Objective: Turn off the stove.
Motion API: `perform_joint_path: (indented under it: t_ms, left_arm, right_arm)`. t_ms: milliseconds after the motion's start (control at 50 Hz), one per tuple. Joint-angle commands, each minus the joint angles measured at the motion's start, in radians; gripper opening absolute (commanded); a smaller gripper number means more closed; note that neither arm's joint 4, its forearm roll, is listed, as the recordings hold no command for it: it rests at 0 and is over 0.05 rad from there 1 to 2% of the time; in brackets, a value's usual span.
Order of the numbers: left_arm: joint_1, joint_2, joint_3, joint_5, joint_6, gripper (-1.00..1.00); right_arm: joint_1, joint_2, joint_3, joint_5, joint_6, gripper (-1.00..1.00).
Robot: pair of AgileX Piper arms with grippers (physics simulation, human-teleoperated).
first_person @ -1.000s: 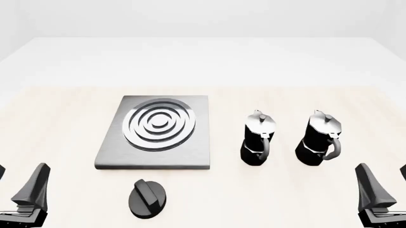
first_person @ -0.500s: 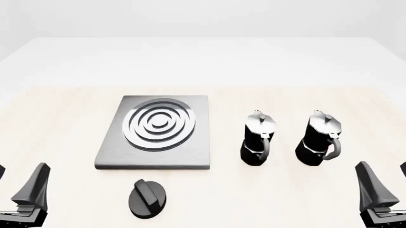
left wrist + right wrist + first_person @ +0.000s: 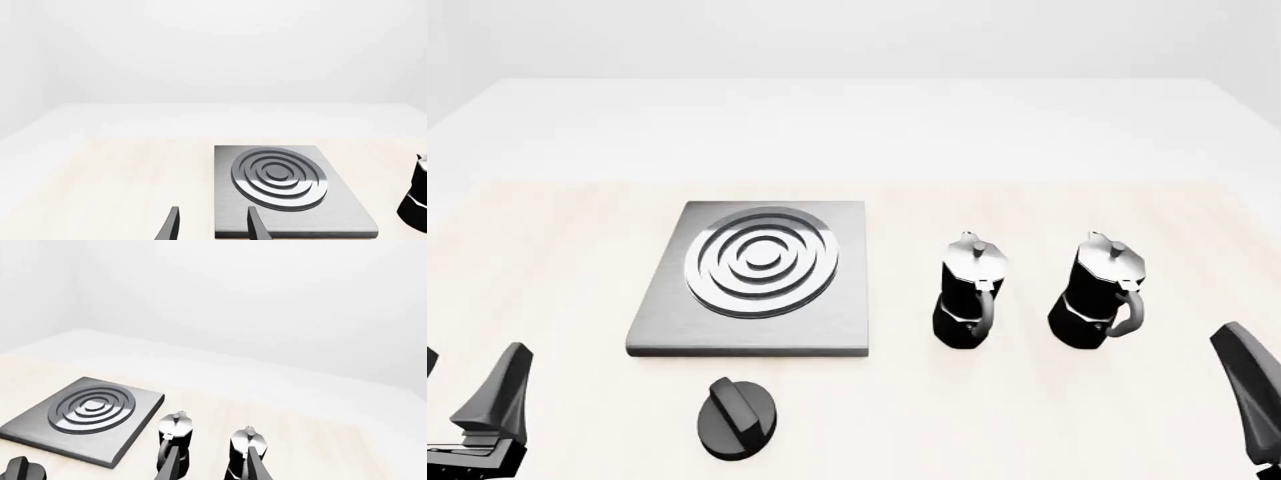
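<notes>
Both arms' fingers are standing apart, empty; the stove is showing silver rings, its black ridged knob lying by the surface's near edge.

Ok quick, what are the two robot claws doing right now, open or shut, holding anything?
Left gripper: open, holding nothing.
Right gripper: open, holding nothing; the two moka pots show beyond its fingers.

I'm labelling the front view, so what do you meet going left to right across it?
Left claw → stove with its knob in front → left moka pot → right moka pot → right claw.
</notes>
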Motion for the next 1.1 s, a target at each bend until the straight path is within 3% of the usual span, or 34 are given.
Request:
perform_joint_path:
  t_ms: [20,160,420,540,740,980,1100]
  left_arm:
    - [0.0,0.0,0.0,0.0,0.0,1.0]
    - [0.0,0.0,0.0,0.0,0.0,1.0]
    - [0.0,0.0,0.0,0.0,0.0,1.0]
    - [0.0,0.0,0.0,0.0,0.0,1.0]
    - [0.0,0.0,0.0,0.0,0.0,1.0]
    - [0.0,0.0,0.0,0.0,0.0,1.0]
    - [0.0,0.0,0.0,0.0,0.0,1.0]
  right_arm:
    - [0.109,0.012,-0.095,0.124,-0.065,1.0]
    - [0.165,0.101,-0.078,0.089,-0.147,1.0]
    - [0.236,0.289,-0.063,0.007,-0.21,1.0]
    - [0.273,0.429,-0.059,-0.082,-0.248,1.0]
    - [0.309,0.609,-0.044,-0.207,-0.272,1.0]
    - [0.342,0.779,-0.036,-0.303,-0.259,1.0]
    - [0.366,0.896,-0.038,-0.37,-0.219,1.0]
